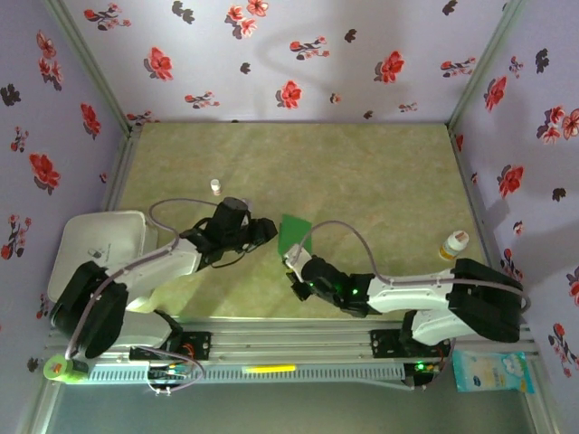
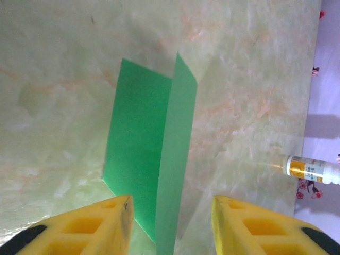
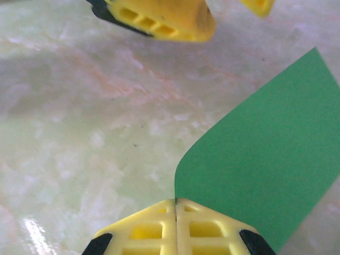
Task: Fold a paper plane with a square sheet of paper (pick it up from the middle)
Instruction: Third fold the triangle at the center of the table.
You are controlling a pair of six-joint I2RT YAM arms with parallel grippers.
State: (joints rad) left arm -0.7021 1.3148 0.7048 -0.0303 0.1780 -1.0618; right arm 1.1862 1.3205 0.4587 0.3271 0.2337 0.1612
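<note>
**Overhead view.** The bench (image 1: 362,172), a pale green marbled surface, fills the middle of the frame, with flower-printed walls (image 1: 317,54) on three sides. The left arm (image 1: 154,262) reaches in from the lower left and the right arm (image 1: 434,294) from the lower right, and their tips meet near the centre. A white box (image 1: 99,249) sits at the left edge of the bench. A pale packet (image 1: 493,371) lies at the lower right, off the bench. The square sheet of paper (image 1: 295,235), bright green, is at the centre of the bench, between the two arm tips. The left end effector (image 1: 270,231) is just beside its left edge. The right end effector (image 1: 291,262) is at its lower corner. A white-capped bottle (image 1: 452,244) stands at the right edge, and a tiny white bottle (image 1: 215,186) stands above the left arm, well apart from the sheet.

**Left wrist view.** The sheet (image 2: 138,143) is creased: one darker panel lies towards the bench, and a lighter panel rises along the fold. The left end effector (image 2: 171,199) is released, its yellow fingers (image 2: 101,223) spread on either side of the raised panel without gripping it. A white bottle (image 2: 313,170) with an orange label is at the right edge.

**Right wrist view.** The right end effector (image 3: 176,201) is clenched, its two pads pressed together on the curled edge of the sheet (image 3: 265,143), which spreads towards the upper right. A finger of the left end effector (image 3: 159,18) hangs at the top of the frame.
</note>
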